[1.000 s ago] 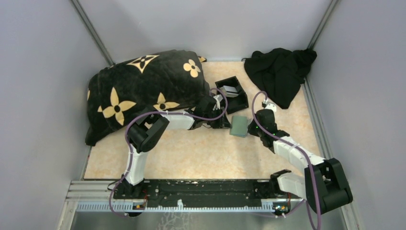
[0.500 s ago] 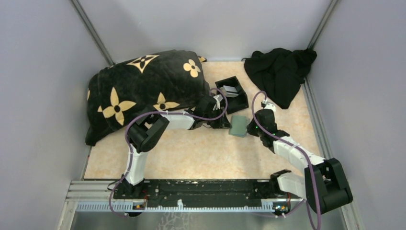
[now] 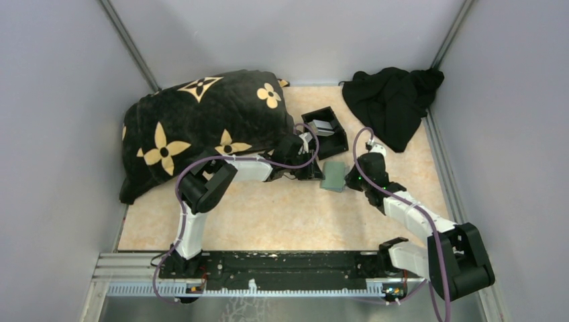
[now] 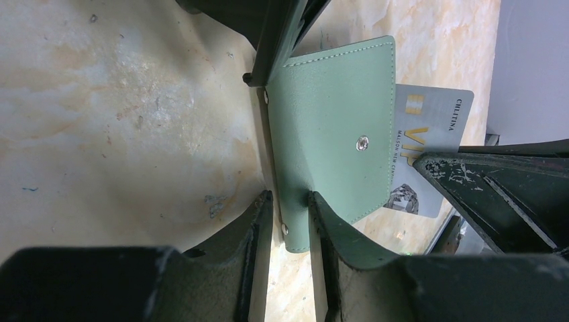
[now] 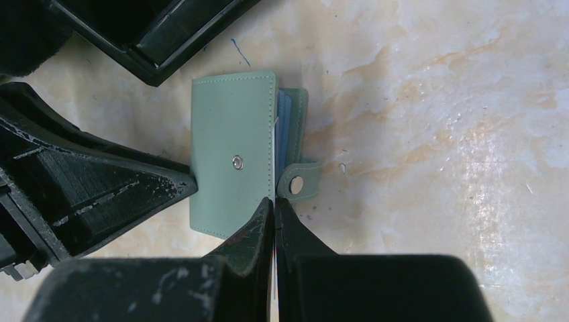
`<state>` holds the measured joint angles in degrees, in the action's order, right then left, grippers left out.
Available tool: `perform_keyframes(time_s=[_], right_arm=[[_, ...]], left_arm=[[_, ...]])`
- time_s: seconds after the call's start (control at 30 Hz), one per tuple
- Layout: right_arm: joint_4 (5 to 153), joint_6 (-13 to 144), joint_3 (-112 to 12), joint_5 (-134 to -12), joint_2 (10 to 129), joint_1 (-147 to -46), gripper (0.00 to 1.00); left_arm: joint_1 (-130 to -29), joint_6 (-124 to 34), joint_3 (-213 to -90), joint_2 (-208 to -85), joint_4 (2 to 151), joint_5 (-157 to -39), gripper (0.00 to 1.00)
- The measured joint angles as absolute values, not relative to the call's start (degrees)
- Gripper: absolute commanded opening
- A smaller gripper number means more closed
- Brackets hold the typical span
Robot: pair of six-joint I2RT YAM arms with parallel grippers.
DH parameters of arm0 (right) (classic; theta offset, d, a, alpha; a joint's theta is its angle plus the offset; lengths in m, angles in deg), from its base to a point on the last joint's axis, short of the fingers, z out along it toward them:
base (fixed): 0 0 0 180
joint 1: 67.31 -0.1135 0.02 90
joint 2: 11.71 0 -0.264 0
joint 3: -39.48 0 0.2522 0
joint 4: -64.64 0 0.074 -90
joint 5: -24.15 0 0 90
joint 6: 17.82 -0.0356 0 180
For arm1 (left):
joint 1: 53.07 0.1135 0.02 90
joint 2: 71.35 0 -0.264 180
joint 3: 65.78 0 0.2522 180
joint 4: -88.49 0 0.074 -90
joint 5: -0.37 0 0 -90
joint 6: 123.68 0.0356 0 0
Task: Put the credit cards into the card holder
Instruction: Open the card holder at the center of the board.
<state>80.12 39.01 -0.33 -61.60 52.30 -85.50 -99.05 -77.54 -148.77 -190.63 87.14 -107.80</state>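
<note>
Card holder [image 3: 334, 176] runs near-to-far, credit card [image 4: 433, 124] protruding rightward.

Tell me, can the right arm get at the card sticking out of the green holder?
Probably yes: the right gripper seems shut on the card's free end, while the left gripper is part open at the holder's opposite edge, out of its way.

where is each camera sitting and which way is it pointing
top external: fixed above and behind the bases, looking down on the marbled beige table; both arms show
left wrist: on the left arm, facing the flat sage-green card holder and silver plastic card; the left hand shows
right wrist: on the right arm, facing that holder from the opposite edge; the right hand shows
shared: every view sees the holder
</note>
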Motion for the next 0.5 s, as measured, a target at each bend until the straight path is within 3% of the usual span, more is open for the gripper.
perform_keyframes(time_s=[0.5], right_arm=[[79.66, 38.37, -0.33, -63.17, 51.99, -85.50, 0.00]], left_arm=[[-98.96, -77.67, -147.39, -190.61, 89.34, -107.80, 0.32]])
